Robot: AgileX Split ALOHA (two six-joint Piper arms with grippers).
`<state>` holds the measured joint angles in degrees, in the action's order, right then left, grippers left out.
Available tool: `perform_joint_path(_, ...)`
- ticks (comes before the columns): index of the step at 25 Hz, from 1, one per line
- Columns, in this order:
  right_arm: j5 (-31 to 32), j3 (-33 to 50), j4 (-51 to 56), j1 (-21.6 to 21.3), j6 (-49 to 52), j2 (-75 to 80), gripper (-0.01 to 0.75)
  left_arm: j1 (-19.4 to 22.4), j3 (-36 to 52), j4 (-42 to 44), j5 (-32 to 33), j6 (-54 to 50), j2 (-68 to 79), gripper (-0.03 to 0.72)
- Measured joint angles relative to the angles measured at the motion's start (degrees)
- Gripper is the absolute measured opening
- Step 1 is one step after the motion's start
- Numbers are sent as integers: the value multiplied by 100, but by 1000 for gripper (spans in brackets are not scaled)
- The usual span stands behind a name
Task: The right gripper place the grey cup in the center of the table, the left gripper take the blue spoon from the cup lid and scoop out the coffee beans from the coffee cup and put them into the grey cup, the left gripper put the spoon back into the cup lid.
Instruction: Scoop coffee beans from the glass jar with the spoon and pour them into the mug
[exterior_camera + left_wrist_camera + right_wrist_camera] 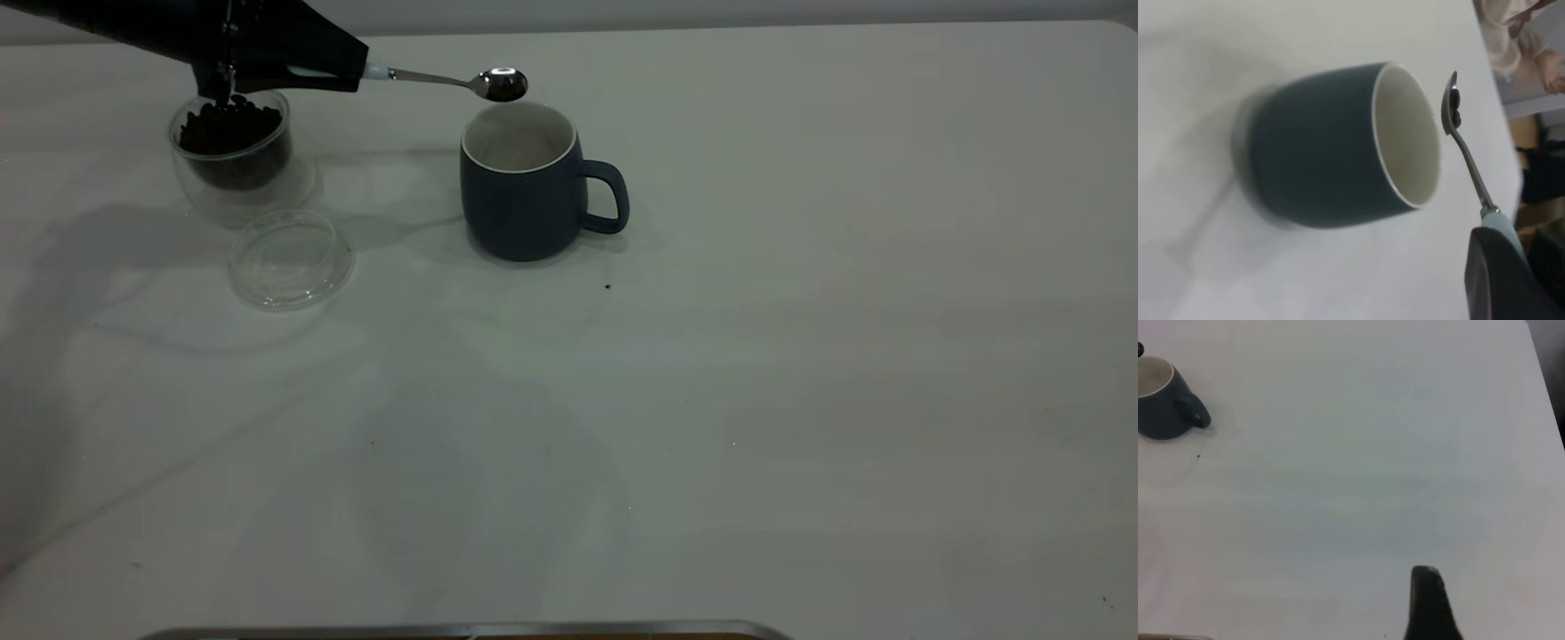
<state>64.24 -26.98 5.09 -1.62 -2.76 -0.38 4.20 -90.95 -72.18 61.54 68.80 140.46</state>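
My left gripper (342, 69) is shut on the pale blue handle of the blue spoon (462, 82) and holds it level in the air. The spoon's metal bowl hovers just above the far rim of the grey cup (524, 191), which stands upright with its handle to the right. In the left wrist view the gripper (1501, 243) holds the spoon (1465, 147), with a few coffee beans (1455, 107) in its bowl beside the grey cup's (1331, 147) mouth. The coffee cup (233, 151) holds the heap of beans (229, 129). The cup lid (291, 258) lies empty. One right finger (1428, 603) shows above the bare table.
A single stray bean (607, 286) lies on the white table (756, 400) in front of the grey cup's handle. It also shows in the right wrist view (1199, 456), near the grey cup (1165, 407). A grey edge (462, 631) runs along the near side.
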Motion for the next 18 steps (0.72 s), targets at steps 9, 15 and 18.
perform_joint_path(9,0,0,0,0,0,0,530,-7,0,-2,-220,1508,0,124)
perform_joint_path(15,0,0,0,0,0,0,530,-7,0,-47,-178,2467,0,123)
perform_joint_path(18,0,0,0,0,0,0,530,16,0,-47,156,2514,-7,123)
